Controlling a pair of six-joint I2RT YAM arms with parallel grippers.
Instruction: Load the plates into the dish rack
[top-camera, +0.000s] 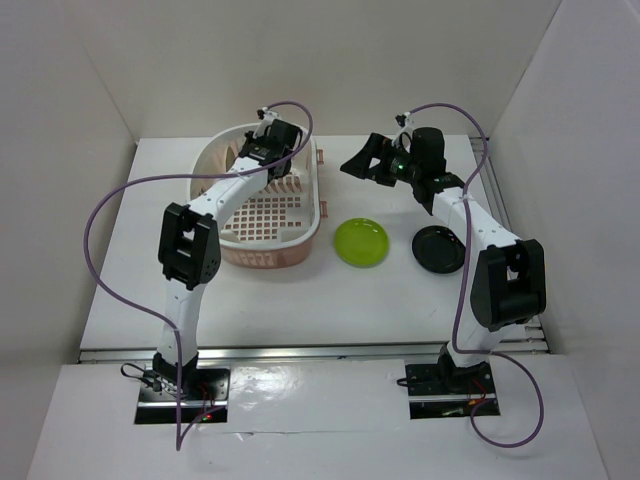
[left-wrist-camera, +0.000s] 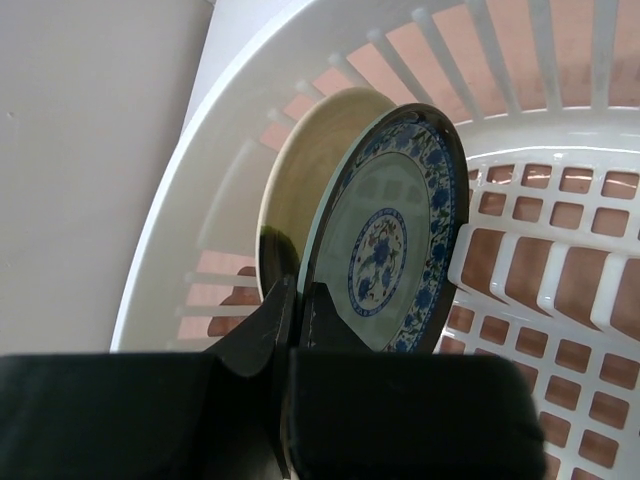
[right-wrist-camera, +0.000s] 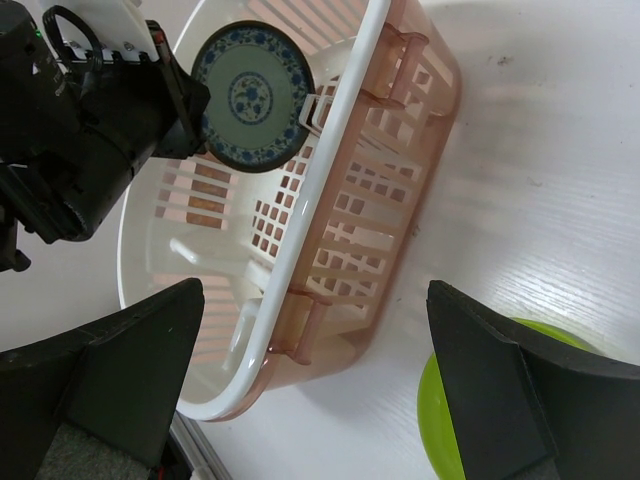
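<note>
My left gripper (left-wrist-camera: 296, 300) is shut on the rim of the blue-patterned plate (left-wrist-camera: 395, 235), holding it upright inside the pale pink dish rack (top-camera: 305, 235) at its far end. The cream plate (left-wrist-camera: 300, 170) stands upright just behind it. The patterned plate also shows in the right wrist view (right-wrist-camera: 250, 95), with the left gripper (right-wrist-camera: 185, 105) on it. My right gripper (top-camera: 365, 163) is open and empty, above the table right of the rack. The lime green plate (top-camera: 362, 242) and the glossy black plate (top-camera: 440, 248) lie flat on the table. The green plate's edge shows in the right wrist view (right-wrist-camera: 435, 415).
The rack's upright divider ribs (left-wrist-camera: 520, 270) stand right of the held plate. White walls enclose the table on three sides. The rack's side handle (right-wrist-camera: 300, 325) faces the right gripper.
</note>
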